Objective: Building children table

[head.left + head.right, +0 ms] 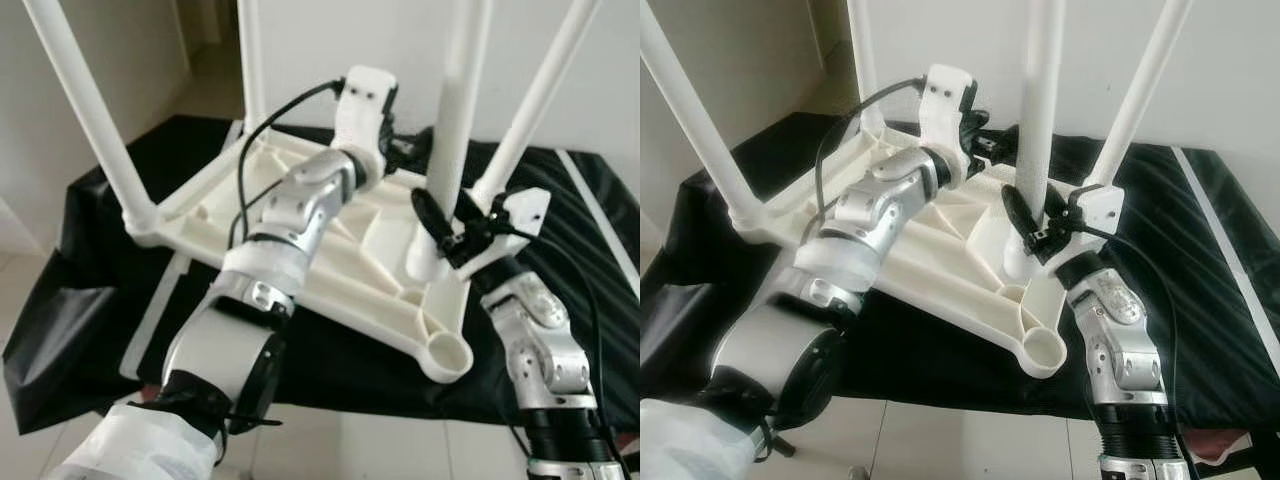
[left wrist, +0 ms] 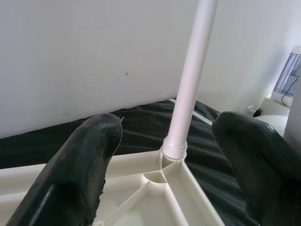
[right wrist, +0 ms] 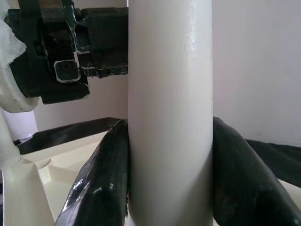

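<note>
A white plastic table top point(image 1: 200, 205) lies upside down on a black cloth. Three white legs stand in its corners: near left point(image 1: 85, 110), far left point(image 1: 250, 60) and far right point(image 1: 540, 95). My right gripper point(image 1: 445, 225) is shut on a fourth leg point(image 1: 455, 110), held upright with its lower end just above the ribbed underside, beside the empty near-right corner socket point(image 1: 447, 355). In the right wrist view both fingers point(image 3: 101, 183) press against that leg point(image 3: 169, 94). My left gripper point(image 1: 405, 150) hovers open over the far edge, with nothing between its fingers point(image 2: 80, 165).
The black cloth point(image 1: 90, 270) covers a low surface with pale floor point(image 1: 30, 440) in front. A white wall point(image 1: 320, 50) stands close behind. Through the left wrist view the far-right leg point(image 2: 193, 75) rises from its threaded socket.
</note>
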Controlling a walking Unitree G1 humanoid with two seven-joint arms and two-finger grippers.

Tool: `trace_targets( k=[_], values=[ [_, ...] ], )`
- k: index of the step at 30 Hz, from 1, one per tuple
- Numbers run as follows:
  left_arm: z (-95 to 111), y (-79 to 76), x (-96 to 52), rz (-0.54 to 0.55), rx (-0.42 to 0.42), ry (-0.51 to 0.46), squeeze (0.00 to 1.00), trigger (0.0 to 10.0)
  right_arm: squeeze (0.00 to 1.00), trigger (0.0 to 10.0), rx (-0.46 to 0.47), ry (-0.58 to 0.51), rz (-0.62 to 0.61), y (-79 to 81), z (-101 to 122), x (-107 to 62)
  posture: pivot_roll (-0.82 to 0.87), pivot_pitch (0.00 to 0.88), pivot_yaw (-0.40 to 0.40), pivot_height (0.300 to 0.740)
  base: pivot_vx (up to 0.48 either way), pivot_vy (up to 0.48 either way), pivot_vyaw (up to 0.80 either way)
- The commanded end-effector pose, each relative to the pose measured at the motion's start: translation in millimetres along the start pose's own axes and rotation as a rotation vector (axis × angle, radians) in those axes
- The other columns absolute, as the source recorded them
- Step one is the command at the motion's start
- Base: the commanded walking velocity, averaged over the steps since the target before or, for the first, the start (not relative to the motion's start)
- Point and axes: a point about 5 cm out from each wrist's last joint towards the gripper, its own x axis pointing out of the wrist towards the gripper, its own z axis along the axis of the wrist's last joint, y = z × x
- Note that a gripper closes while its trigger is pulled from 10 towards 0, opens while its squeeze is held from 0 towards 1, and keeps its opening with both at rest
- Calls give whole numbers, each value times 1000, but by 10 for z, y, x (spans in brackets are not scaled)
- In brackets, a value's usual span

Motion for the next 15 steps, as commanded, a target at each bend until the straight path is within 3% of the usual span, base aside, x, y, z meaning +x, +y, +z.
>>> trace_targets(
  k=[1,3,15],
  values=[
    [111,-256,48,-208,14,-44,0,10000,0,10000,19,67,-8,1,-128,0,23,0,-48,740,0,0,0],
    [126,-331,51,-236,12,-53,0,10000,0,10000,17,71,-10,2,-135,16,23,0,-48,740,0,0,0],
    [130,-439,44,-262,10,-55,0,10000,0,10000,16,94,-10,13,-175,33,24,0,-50,740,0,0,0]
  ],
)
